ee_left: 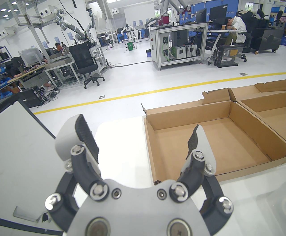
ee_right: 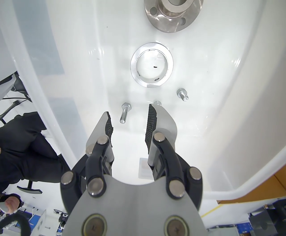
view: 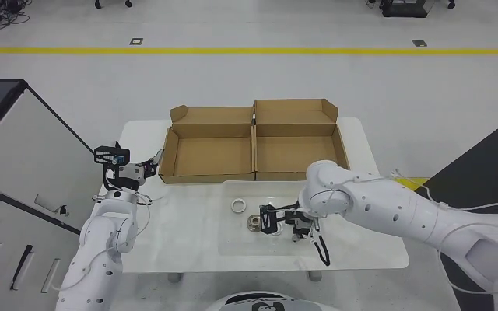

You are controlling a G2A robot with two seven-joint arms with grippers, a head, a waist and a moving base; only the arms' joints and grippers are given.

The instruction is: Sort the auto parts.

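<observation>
White plastic tray, table's near edge: holds every part seen. Right gripper is low over it, jaws part-open and gripping nothing, with one bolt lined up between the fingertips. Second bolt just behind one finger; third bolt apart to the side. Beyond them a metal ring, then a flange. Left gripper is spread wide, empty, at the table's left edge by the left box. Left box and right box, along the far edge, look empty. Judgement: nothing sorted yet; all parts left to move.
</observation>
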